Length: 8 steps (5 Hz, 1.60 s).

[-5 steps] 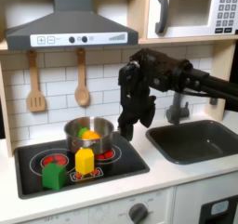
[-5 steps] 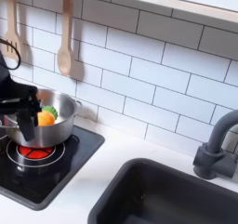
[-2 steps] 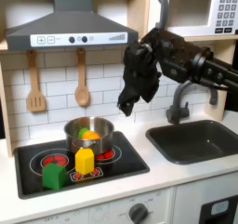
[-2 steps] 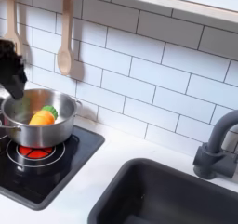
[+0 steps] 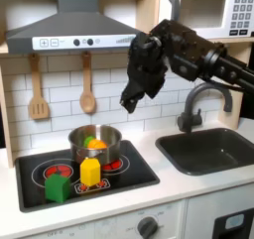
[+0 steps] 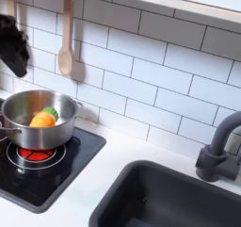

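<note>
My black gripper hangs in the air above and to the right of a silver pot on the black stove; its fingers point down and look open, with nothing between them. In the second exterior view the gripper is at the left edge, well above the pot. An orange toy and a green one lie inside the pot. In front of the pot stand a yellow block and a green block.
A dark sink with a grey faucet lies at the first exterior view's right. A wooden spatula and spoon hang on the tiled wall. A range hood and microwave sit overhead.
The gripper has risen from just beside the pot's rim to well above it, moving up and back toward the wall. The pot and blocks have stayed put.
</note>
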Motion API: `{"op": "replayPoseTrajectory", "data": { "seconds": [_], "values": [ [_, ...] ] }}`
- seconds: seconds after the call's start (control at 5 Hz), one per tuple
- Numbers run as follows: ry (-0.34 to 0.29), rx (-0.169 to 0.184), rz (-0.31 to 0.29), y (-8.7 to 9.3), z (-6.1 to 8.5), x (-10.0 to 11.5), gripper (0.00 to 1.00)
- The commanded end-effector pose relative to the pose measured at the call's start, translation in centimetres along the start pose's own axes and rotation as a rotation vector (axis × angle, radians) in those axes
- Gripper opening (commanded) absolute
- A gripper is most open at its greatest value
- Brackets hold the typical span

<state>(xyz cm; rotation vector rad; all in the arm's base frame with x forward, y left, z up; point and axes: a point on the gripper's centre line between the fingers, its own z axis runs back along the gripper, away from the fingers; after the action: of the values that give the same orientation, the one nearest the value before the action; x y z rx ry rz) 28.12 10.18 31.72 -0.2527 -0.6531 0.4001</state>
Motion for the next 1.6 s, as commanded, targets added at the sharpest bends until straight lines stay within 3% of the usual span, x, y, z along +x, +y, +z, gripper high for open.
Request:
{"op": "replayPoseTrajectory", "data": {
  "seconds": [0.0, 0.6, 0.8, 1.0, 1.2, 1.4],
  "values": [
    [0.017, 0.049, 0.027, 1.9, -1.1, 1.3, 1.0],
    [0.076, 0.152, 0.082, 6.4, -1.6, 0.4, 1.0],
    [0.122, 0.179, 0.074, 6.8, -1.6, -0.7, 1.0],
    [0.214, 0.199, 0.053, 6.9, -2.5, -2.7, 1.0],
    [0.262, 0.193, 0.04, 6.6, -2.7, -4.1, 1.0],
    [0.31, 0.161, 0.013, 5.4, -2.8, -6.0, 1.0]
  ]
}}
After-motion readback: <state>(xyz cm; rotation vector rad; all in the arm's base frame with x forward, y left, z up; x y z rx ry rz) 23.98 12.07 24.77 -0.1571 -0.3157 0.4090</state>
